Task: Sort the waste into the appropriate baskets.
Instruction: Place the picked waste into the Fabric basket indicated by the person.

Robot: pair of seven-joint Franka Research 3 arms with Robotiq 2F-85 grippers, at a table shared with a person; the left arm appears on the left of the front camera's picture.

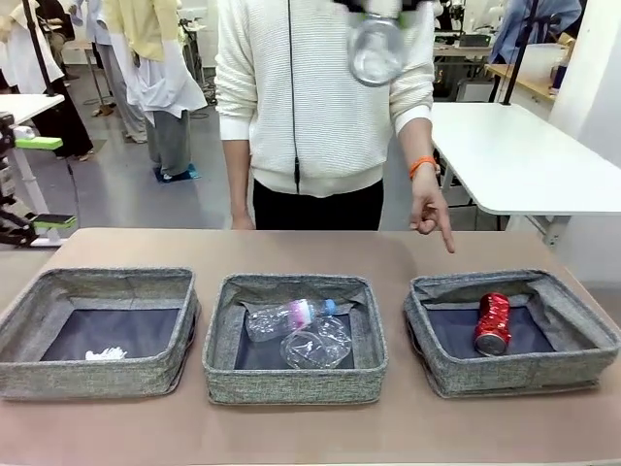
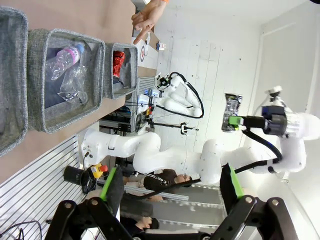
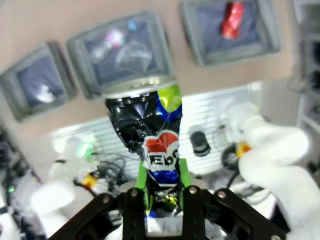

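Observation:
My right gripper [image 3: 161, 186] is shut on the dark blue-black can [image 3: 150, 131], held high above the table. Its silvery end [image 1: 376, 49] shows at the top of the front view. The left wrist view shows that can [image 2: 231, 112] held far off. My left gripper [image 2: 170, 200] stands open with nothing between its fingers. Three grey baskets sit in a row. The left basket [image 1: 97, 377] holds crumpled white paper [image 1: 105, 353]. In the middle basket [image 1: 291, 383] lie a clear bottle [image 1: 286, 318] and a clear cup [image 1: 315, 346]. A crushed red can [image 1: 492, 323] lies in the right basket [image 1: 524, 374].
A person in a white sweater stands at the far side; one hand [image 1: 432, 214] points a finger down toward the right basket. Bare table lies in front of and behind the baskets. A white table [image 1: 524, 155] stands at the back right.

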